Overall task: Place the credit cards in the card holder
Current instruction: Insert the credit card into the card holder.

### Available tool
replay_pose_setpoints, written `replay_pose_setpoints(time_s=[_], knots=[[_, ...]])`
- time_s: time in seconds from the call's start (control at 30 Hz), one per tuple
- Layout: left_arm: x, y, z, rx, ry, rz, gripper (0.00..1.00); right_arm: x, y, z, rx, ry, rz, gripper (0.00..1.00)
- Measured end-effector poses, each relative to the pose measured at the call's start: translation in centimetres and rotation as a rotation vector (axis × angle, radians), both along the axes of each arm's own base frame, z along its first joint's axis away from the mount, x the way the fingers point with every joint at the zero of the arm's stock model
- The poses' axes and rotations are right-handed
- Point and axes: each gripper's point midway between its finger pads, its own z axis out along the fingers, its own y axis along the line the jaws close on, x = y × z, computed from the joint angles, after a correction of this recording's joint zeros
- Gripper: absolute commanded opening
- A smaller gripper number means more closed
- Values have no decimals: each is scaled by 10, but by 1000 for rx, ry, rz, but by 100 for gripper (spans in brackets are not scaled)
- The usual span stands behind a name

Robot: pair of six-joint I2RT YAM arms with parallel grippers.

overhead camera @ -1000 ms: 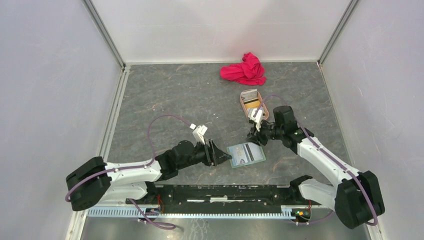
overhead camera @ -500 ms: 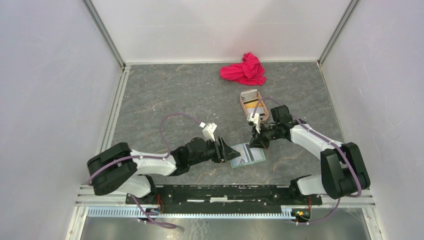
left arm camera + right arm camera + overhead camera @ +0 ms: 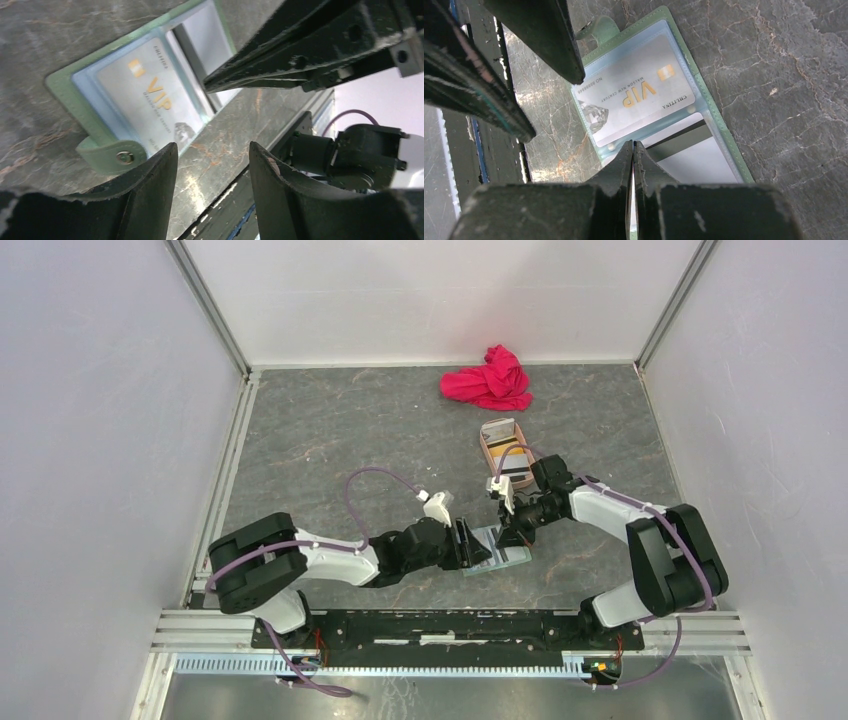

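Step in hand, most likely: seating a card in the card holder with the closed right pincer. To do it well, brace first. Bring the left pincer, at 9 o'clock of the holder, down against the edge by the snap tab, so as to stop any sliding on the smooth worktop. Push with the tip low and flat, along the pocket's own line, never down into the clear sleeve. Ease off at any buckling.

Left pincer: about half open, gripping nothing, straddling the tab end. Right pincer: pressed shut, poised over the seam between the two pockets, reaching in from 1 o'clock. No card visibly in it, though hard to rule out something very thin.

Card holder: near the middle of the worktop, close to the arm bases, spread open and flat. Sage green outside, pale blue clear sleeves inside. Silver VIP card with gold lettering fully home in the pocket by the tab. White card with a dark stripe in the next pocket.

Farther off, at 12 o'clock: pinkish tray holding an orange card. Farthest, again at 12 o'clock: crumpled red cloth by the back wall.
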Motion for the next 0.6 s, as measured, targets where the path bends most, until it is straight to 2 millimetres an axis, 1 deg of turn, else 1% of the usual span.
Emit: replay_pose_setpoints(time_s=[0.07, 0.17, 0.3, 0.6], knots=[[3, 3, -5, 27, 9, 26, 62, 0, 0, -1, -4, 1, -1, 7], [4, 11, -17, 75, 27, 54, 62, -1, -1, -4, -12, 9, -1, 7], [4, 15, -29, 112, 41, 66, 62, -3, 0, -7, -21, 23, 4, 7], [5, 14, -31, 112, 49, 76, 61, -1, 1, -10, -37, 27, 8, 7]])
